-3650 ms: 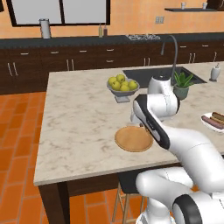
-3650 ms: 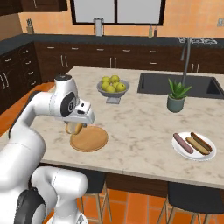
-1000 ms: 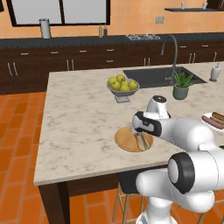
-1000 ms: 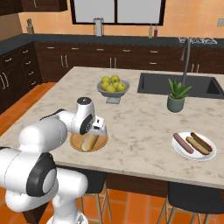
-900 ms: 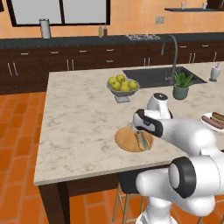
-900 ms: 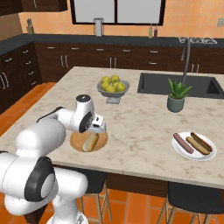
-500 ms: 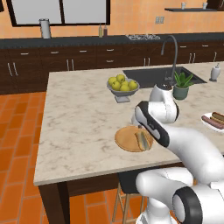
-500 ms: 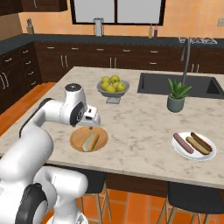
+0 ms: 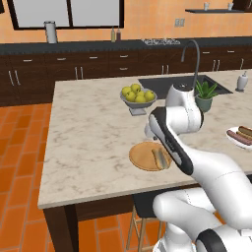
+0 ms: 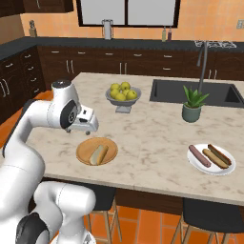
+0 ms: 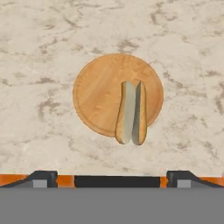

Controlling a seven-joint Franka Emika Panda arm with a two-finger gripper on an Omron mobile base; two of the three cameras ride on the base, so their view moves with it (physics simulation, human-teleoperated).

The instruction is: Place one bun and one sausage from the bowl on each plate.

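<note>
The orange-tan plate (image 9: 142, 153) (image 10: 88, 151) (image 11: 98, 92) lies near the counter's front edge with a split bun (image 9: 160, 158) (image 10: 99, 154) (image 11: 131, 113) on it. My gripper (image 10: 87, 127) (image 11: 112, 176) hangs above the plate, open, with nothing between its widely parted fingertips. To the far right, the white plate (image 9: 232, 141) (image 10: 209, 170) holds three long pieces, among them a reddish sausage (image 10: 199, 156). The reddish-brown bowl is out of view.
A grey footed bowl of yellow fruit (image 9: 138, 96) (image 10: 122, 93) stands behind the orange-tan plate. A potted plant (image 9: 205, 96) (image 10: 192, 107) stands beside the sink (image 10: 200, 93) with its tall faucet (image 9: 189, 51). The counter's front edge runs close below the plate.
My gripper was down at the orange-tan plate with the bun a second ago. It has let go and risen, and the bun stays on the plate.
</note>
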